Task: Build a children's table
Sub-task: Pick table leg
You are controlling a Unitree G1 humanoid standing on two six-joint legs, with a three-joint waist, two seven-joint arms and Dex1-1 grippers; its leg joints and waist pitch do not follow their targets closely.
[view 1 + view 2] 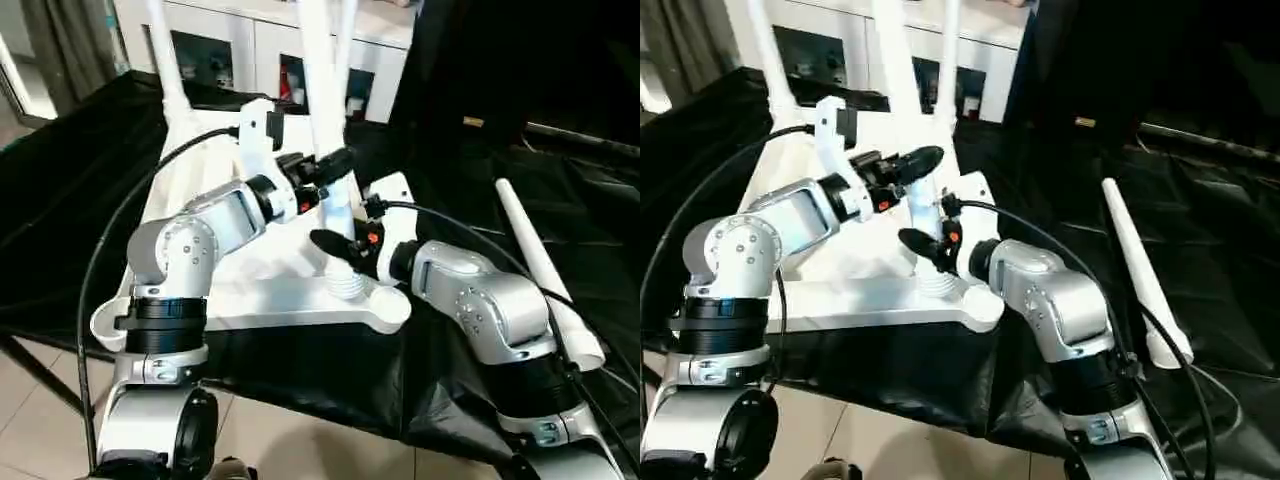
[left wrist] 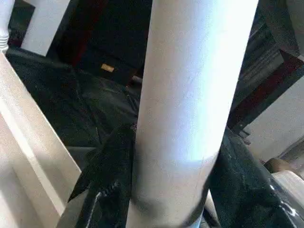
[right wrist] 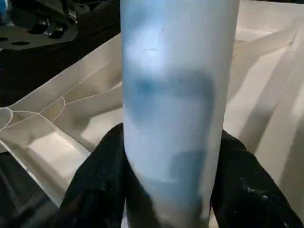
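While the white table top (image 1: 250, 290) lies upside down on the black cloth (image 1: 60, 200), with its ribbed underside turned up, one white leg (image 1: 335, 190) is held upright over the near corner socket (image 1: 348, 283) by both grippers. The left gripper (image 1: 325, 165) is placed higher on this leg, and its two black fingers (image 2: 102, 190) are pressed against the tube from both sides, as is seen in the left wrist view. The right gripper (image 1: 340, 250) is placed lower, just above the threaded end of the leg, and its black fingers (image 3: 99, 185) are closed around the tube in the same way. Two other legs (image 1: 165, 60) are already standing in the far sockets of the top and rise out of the upper edge of the head views. The fourth leg (image 1: 545, 270) is lying loose on the cloth at the robot's right side, well apart from the top, with its wide end nearer to the robot. Behind the table top a white cabinet (image 1: 260, 50) with glass-fronted shelves is seen. Black cables (image 1: 110, 250) are led along both silver forearms.
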